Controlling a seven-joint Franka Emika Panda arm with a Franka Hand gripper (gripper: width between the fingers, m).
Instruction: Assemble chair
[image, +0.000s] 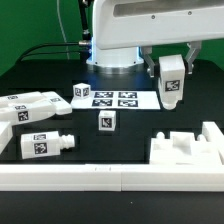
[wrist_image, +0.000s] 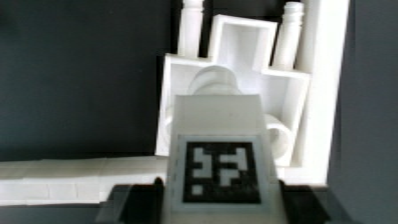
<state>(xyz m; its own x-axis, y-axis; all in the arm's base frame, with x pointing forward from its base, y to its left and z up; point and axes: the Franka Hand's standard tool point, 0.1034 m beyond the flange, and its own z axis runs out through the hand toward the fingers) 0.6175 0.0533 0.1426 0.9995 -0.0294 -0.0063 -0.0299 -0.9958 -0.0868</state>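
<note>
My gripper (image: 170, 68) is clamped on a white tagged block (image: 171, 88): matte plastic, boxy, at 3 o'clock of the marker board (image: 105, 97), ext. view. Notched chair slab (image: 188, 150) at 4 o'clock, small cube (image: 107, 121) at 6.

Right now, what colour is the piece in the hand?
White piece, black-and-white square tag; wrist view best.
</note>
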